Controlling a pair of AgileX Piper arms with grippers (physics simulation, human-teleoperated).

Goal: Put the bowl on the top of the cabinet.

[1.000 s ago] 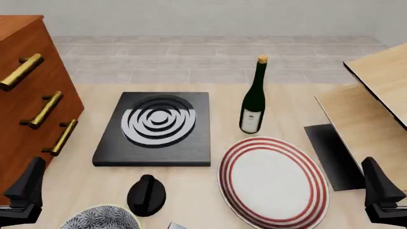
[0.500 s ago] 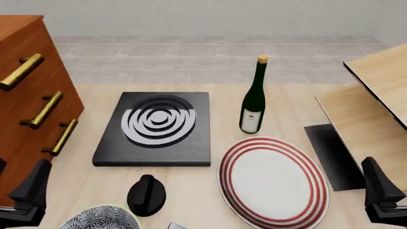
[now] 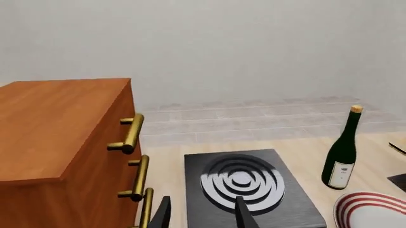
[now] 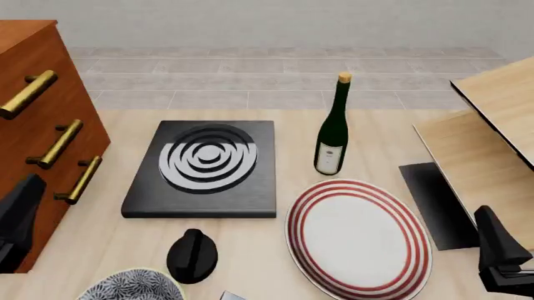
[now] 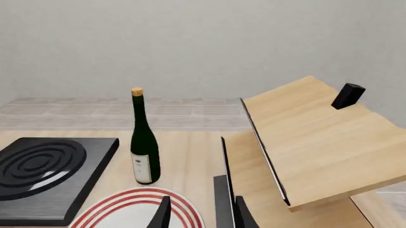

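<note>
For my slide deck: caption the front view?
Patterned bowl near the table edge, cabinet at left, only the right gripper idle.

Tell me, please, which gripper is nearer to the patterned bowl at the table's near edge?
Left. The left gripper sits just left of the bowl, beside the cabinet. The right gripper is across the table, beyond the red-ringed plate.

Reddish-brown wood with a smooth satin finish on the cabinet (image 4: 34,131), fitted with shiny brass-coloured metal handles (image 4: 62,144). Pale matt wood grain across the table (image 4: 250,262) and the light-wood furniture (image 4: 492,137); matt black on the slab (image 4: 200,200) with glossy grey rings. Dark glossy glass on the bottle (image 4: 332,134), smooth glazed ceramic on the striped plate (image 4: 359,234) and the patterned bowl (image 4: 134,287).
</note>
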